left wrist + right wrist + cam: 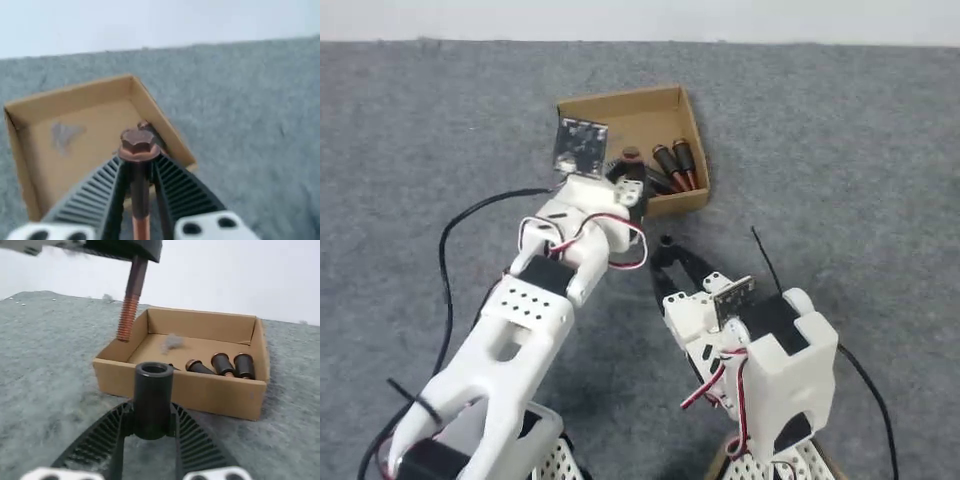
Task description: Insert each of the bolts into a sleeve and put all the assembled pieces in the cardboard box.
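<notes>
Left gripper [136, 161]: closed on a copper-coloured bolt [136, 144], gripped just under the hexagonal head. Right gripper [151, 413]: clamped round a black sleeve [152, 392].

The grey mat [840, 140] is noted under both arms.

The cardboard box [620, 100] is seen lying open-topped on the mat, beyond both grippers.

Three assembled pieces [220, 362] are recorded inside the box, lying side by side against the wall on the right arm's side. A further dark item beside them could not be identified.

The sleeve is held upright, open bore upward, just in front of the box's near wall and clear of it.

The bolt is held with its threaded end down, above the box's near wall. It stands higher than the sleeve, off to one side, not entered in the bore.
</notes>
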You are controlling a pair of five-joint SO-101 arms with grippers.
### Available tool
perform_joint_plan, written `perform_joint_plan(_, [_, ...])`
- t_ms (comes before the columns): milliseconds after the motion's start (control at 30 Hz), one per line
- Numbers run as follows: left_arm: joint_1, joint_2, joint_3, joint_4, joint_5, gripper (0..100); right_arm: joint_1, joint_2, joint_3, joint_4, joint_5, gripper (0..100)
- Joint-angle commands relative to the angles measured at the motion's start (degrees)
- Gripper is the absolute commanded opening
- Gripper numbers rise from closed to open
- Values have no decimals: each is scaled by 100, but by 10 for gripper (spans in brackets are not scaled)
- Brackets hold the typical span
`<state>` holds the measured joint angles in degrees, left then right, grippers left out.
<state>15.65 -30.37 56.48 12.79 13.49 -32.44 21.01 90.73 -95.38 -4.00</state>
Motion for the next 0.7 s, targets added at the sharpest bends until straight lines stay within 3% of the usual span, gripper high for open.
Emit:
perform_joint_plan(0, [-53,-360,242,-1187,-62,13,-66,-48,132,-127,141,6])
perform_joint_plan(167, [0,-352,804,-2224,-44,13,-66,-48,132,-119,141,6])
perform_joint_plan(667, [396,-343,804,-1749,-26,13,-57,-40,132,22,149,6])
